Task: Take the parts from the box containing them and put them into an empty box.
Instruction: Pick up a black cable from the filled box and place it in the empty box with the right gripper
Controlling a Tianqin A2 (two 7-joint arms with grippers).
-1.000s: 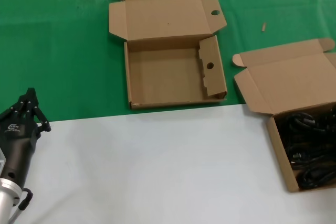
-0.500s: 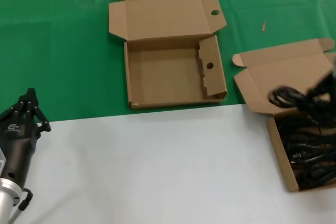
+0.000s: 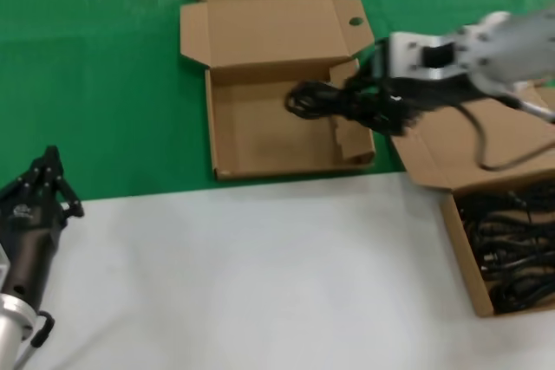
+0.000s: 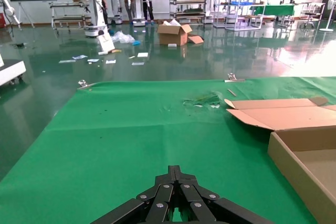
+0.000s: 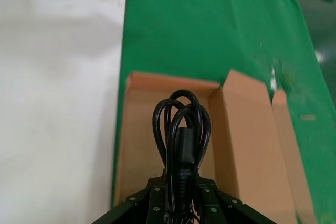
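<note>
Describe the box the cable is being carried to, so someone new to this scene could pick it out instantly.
On the green cloth and the white tabletop, two open cardboard boxes sit side by side. The empty box is the one under the right gripper and its coiled cable. Unlike the cable-filled box, it has a round hole in its lid.

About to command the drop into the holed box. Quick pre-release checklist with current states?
1. Coiled cable gripped by right end effector: ok, plug end clamped, loops hang free.
2. Cable over the empty box: ok, both head and right wrist views show it above the box floor.
3. Box floor free of other items: ok, bare cardboard where visible.
4. Inner side flap clear of the drop path: cannot tell, the end effector overlaps it in the head view.
5. Left end effector out of the way: ok, parked at the near left over the table edge.
6. Source box has more cables: ok.
</note>
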